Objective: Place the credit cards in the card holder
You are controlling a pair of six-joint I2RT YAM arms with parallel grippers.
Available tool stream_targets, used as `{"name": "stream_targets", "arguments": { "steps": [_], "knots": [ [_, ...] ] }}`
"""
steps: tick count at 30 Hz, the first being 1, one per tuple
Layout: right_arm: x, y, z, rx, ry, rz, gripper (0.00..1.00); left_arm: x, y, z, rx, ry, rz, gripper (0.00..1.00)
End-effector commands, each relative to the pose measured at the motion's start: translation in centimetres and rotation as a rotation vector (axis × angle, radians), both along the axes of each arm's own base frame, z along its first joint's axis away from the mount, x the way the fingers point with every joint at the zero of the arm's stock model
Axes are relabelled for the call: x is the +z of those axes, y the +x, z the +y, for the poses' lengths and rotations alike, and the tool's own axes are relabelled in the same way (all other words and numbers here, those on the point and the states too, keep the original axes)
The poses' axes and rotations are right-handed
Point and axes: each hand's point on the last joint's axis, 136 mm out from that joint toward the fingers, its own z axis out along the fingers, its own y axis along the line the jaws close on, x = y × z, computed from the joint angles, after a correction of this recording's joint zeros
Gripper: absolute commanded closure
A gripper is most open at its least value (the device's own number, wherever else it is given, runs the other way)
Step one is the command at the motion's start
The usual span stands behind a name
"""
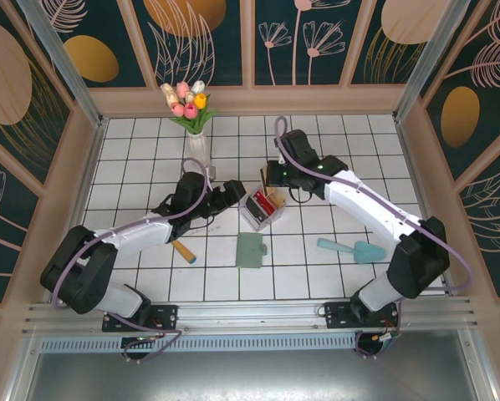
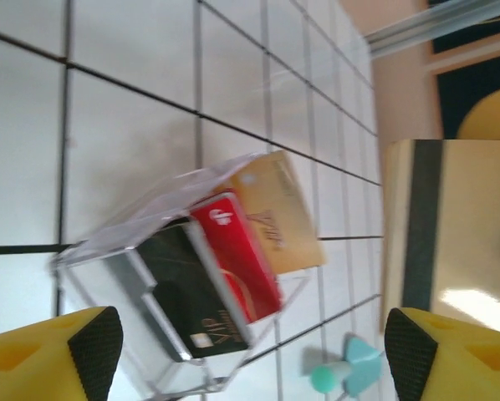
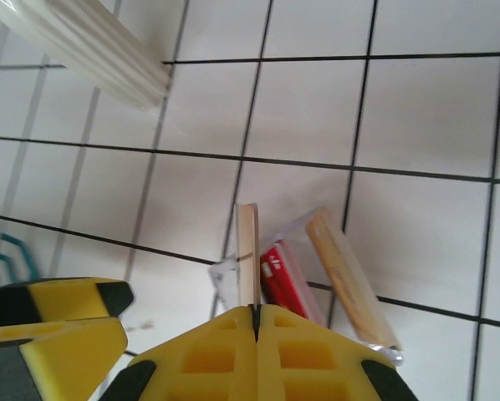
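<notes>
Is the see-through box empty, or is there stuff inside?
Not empty. The clear box holds a dark card, a red card and a tan card, leaning on edge inside it.

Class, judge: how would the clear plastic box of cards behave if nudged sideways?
The clear plastic box looks thin-walled and light, so it would probably slide on the smooth white tiles. Its red card, tan card and black card lean loosely, so they might shift or tip it.
</notes>
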Motion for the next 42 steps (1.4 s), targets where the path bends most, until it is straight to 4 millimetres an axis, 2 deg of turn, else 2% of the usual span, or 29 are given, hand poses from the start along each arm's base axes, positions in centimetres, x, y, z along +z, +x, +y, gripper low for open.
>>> {"name": "stream_targets", "arguments": {
  "steps": [1,5,7,15,18,23,28,30,32,35,39,42],
  "knots": [
    [2.8,-1.1,1.5,0.051,0.254,0.027,1.0,4.4,-0.4,-1.7,-0.095,-0.199,-0.071,0.12],
    [4.9,-2.5,1.7,0.129,0.425,0.019,1.0,8.8,-0.7,-3.0,-0.188,-0.382,-0.13,0.11],
    [5.4,-2.9,1.6,0.155,0.483,0.019,1.0,10.0,-0.7,-3.6,-0.226,-0.423,-0.151,0.11],
    [6.9,-3.5,1.8,0.214,0.625,0.017,1.0,11.3,-0.9,-4.7,-0.306,-0.489,-0.16,0.15],
    [6.7,-3.7,2.2,0.237,0.655,0.037,1.0,12.4,-1.6,-4.9,-0.352,-0.534,-0.187,0.25],
    [5.2,-2.9,1.5,0.195,0.645,0.061,1.0,14.1,-2.5,-4.8,-0.391,-0.574,-0.228,0.59],
    [5.3,-3.1,1.4,0.215,0.671,0.059,1.0,14.4,-2.5,-4.6,-0.383,-0.558,-0.235,0.83],
    [5.4,-3.3,1.4,0.23,0.675,0.057,0.94,14.4,-2.5,-4.7,-0.384,-0.559,-0.232,0.89],
    [5.6,-3.7,1.6,0.257,0.683,0.055,0.82,14.5,-2.5,-4.7,-0.385,-0.566,-0.23,0.92],
    [5.7,-4.3,2.0,0.305,0.687,0.064,0.69,14.8,-2.6,-4.7,-0.395,-0.569,-0.234,0.92],
    [5.3,-4.2,2.0,0.313,0.665,0.073,0.7,14.9,-2.8,-4.8,-0.406,-0.574,-0.232,0.92],
    [5.1,-4.2,2.2,0.326,0.662,0.079,0.76,15.2,-3.1,-4.9,-0.424,-0.587,-0.232,0.9]
  ]
}}
